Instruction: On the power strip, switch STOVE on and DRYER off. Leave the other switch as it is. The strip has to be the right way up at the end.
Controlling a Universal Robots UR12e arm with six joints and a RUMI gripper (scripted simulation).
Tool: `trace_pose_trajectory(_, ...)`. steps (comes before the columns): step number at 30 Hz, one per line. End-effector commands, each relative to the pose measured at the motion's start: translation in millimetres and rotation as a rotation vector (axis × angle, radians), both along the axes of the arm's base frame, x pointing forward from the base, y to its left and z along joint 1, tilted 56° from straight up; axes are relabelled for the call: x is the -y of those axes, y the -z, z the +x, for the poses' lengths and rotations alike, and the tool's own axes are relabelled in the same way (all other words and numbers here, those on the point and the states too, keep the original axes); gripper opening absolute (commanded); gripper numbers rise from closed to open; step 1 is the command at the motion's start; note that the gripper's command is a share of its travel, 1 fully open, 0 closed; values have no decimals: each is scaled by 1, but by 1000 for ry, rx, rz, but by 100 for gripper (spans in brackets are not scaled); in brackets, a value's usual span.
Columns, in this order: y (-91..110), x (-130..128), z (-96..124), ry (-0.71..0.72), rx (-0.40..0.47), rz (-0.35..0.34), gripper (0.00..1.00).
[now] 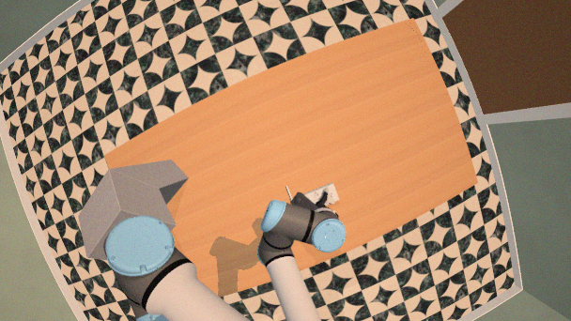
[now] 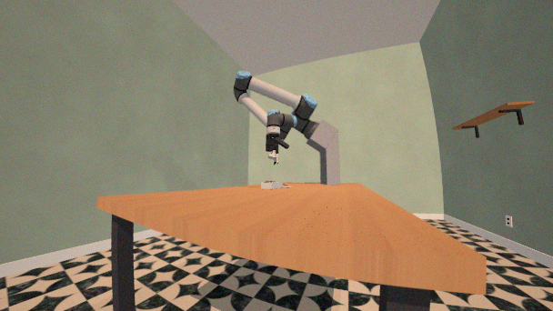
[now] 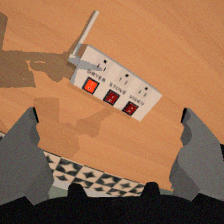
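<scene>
A white power strip (image 3: 116,85) lies face up on the wooden table, with three red rocker switches labelled DRYER, STOVE and VIDEO. The DRYER switch (image 3: 90,86) glows brighter than the STOVE switch (image 3: 111,97) and the VIDEO switch (image 3: 130,108), which look darker. A short white cord stub (image 3: 86,34) sticks out at the DRYER end. My gripper (image 3: 110,108) is open and empty, well above the strip, its two grey fingers framing it in the wrist view. The strip also shows in the top view (image 1: 324,192), partly under my wrist, and in the exterior view (image 2: 272,185), below the gripper (image 2: 274,156).
The strip lies near the table's near edge, beside the robot's grey pedestal (image 1: 131,202). The checkered floor shows past the edge (image 3: 95,175). A wall shelf (image 2: 493,115) hangs far to the right.
</scene>
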State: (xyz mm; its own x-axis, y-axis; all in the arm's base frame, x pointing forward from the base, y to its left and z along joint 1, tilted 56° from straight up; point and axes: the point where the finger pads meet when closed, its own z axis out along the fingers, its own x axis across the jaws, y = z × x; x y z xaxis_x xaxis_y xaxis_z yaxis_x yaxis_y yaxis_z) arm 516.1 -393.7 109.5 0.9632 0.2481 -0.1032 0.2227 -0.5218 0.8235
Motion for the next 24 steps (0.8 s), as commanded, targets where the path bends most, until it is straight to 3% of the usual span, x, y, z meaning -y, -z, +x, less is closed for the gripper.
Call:
trace_pose_trajectory(1,1,11,-5,-128,-167,-36,100)
trace_pose_trajectory(4,1,13,-6,-151,-200,-43,100)
trace_pose_trajectory(18,2,44,-20,-438,-623,-125,100)
trace_pose_trajectory(24,1,50,-22,-495,-707,-141,100)
